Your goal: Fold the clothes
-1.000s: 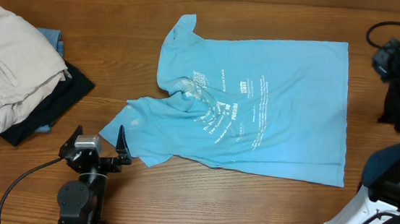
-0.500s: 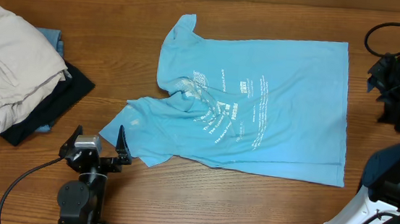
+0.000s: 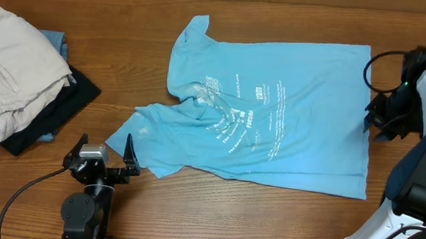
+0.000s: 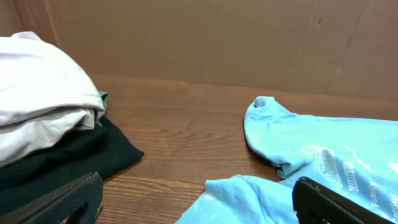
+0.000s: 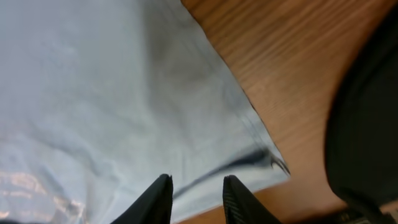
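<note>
In the middle of the overhead frame a sky-blue T-shirt (image 3: 274,125) lies spread on the wooden worktop (image 3: 125,58). Its print faces up, and the white lettering is too small to read. The cloth is bunched along its left side, while the right half lies flat.

At the far left sits a pile of clothes: an off-white garment (image 3: 13,63) on top, a black one (image 3: 67,107) under it, and a blue one (image 3: 53,41) showing only a sliver.

The left gripper (image 3: 104,147) rests at the lower left, just beside the shirt's lower-left corner. Its fingers are spread wide with nothing between them, and in the left wrist view only their tips show at the bottom edge.

The right gripper (image 3: 377,120) is a dark shape at the shirt's right edge, hard to make out from above. Its own camera shows the fingers (image 5: 163,190) parted over the shirt's hem. They do not touch the cloth. A blurred black form fills that frame's right side, cut off.
</note>
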Tool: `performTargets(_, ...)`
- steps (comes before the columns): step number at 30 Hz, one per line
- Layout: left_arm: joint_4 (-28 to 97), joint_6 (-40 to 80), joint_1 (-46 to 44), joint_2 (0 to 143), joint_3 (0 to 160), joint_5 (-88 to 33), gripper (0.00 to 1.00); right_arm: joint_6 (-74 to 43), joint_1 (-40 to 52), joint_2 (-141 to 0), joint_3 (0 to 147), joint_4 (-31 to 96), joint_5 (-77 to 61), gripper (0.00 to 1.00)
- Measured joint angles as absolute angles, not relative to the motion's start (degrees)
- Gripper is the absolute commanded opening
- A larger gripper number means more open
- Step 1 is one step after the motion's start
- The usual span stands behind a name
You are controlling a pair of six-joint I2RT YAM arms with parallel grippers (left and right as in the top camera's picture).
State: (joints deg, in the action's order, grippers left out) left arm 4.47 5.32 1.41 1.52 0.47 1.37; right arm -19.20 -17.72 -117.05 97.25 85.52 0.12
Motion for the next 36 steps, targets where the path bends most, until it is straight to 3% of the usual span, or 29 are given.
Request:
performTargets(16, 4.5, 5.3, 1.4, 1.5, 0.5, 1.4, 1.0, -10.6, -30.9, -116.1, 93.7, 92.9, -2.7, 0.31)
performTargets(23, 4.5, 5.3, 1.4, 1.5, 0.5, 1.4, 1.0, -9.6, -30.4, -114.6, 88.8, 89.4, -5.2, 0.31)
performTargets(26, 4.5, 5.3, 1.4, 1.5, 0.5, 1.4, 1.0, -9.4, -28.1, -114.6, 84.9, 84.1, -5.6, 0.44)
performTargets(27, 4.4, 5.3, 1.4, 1.5, 0.5, 1.4, 1.0, -9.3, -27.2, -114.6, 83.1, 82.0, -5.7, 0.44)
performTargets(29, 4.5, 5.3, 1.4, 1.5, 0.5, 1.4, 1.0, -9.2, -25.7, -114.6, 79.6, 78.3, -5.5, 0.43)
performTargets(33, 4.5, 5.3, 1.4, 1.5, 0.5, 1.4, 1.0, -10.1, -25.8, -114.6, 75.9, 75.2, -2.5, 0.3)
performTargets(36, 4.5, 5.3, 1.4, 1.5, 0.5, 1.4, 1.0, -10.5, -26.3, -114.6, 75.9, 75.0, -1.4, 0.29)
